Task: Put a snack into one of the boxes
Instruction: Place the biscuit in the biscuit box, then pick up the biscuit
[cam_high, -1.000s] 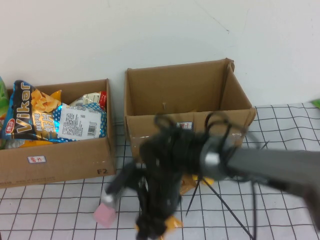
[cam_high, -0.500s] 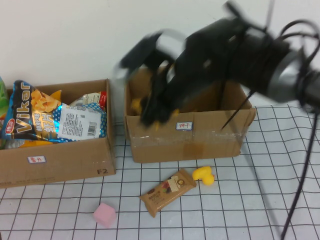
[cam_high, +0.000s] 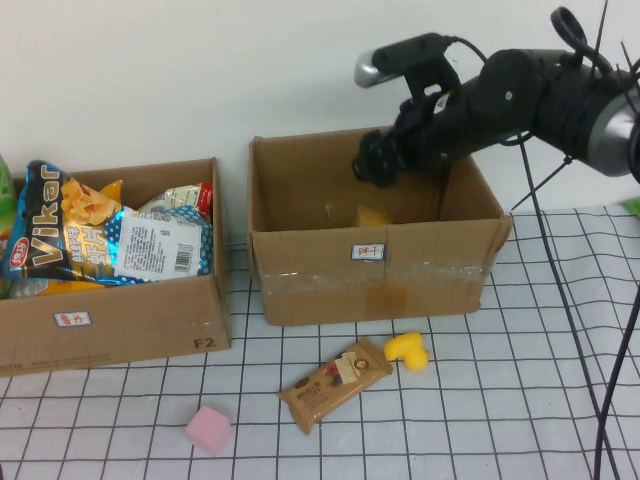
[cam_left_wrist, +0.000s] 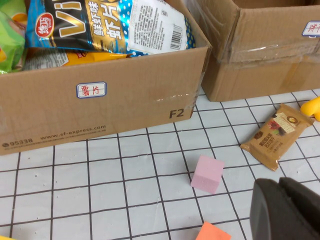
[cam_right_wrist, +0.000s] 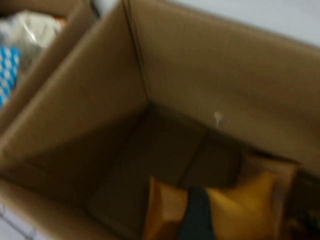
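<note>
High view, risk: we judge the main danger to be the right hand (cam_high: 372, 168) clipping the rear wall or side wall of the larger box (cam_high: 375, 285) as the arm lifts out, since it hangs just above the opening; that could shove the box on the tabletop (cam_high: 520, 400).
High view, right hand state: we cannot tell whether its fingers are apart or together.
High view, larger box contents: a yellow snack (cam_high: 372, 216) lies inside near the back wall, below the right hand; nothing else shows in it.
High view, smaller box contents: the smaller box (cam_high: 120, 320) is crowded with a Vikar chip bag (cam_high: 60, 235) and other packets, well apart from the right hand.
High view, loose things: a brown snack bar (cam_high: 335, 384), a yellow toy (cam_high: 408, 351) and a pink cube (cam_high: 208, 430) lie on the tabletop in front of the boxes.
Left wrist view, left hand: the left hand (cam_left_wrist: 286, 212) hovers high above the tabletop and the pink cube; its fingers look together, holding nothing.
Left wrist view, risk: we see little trouble here, as that arm seems parked.
Right wrist view, contents: the yellow snack sits on the floor of the larger box, partly behind a dark finger.
Right wrist view, risk: if the packet is caught on that finger, we think lifting would drag it back out.
</note>
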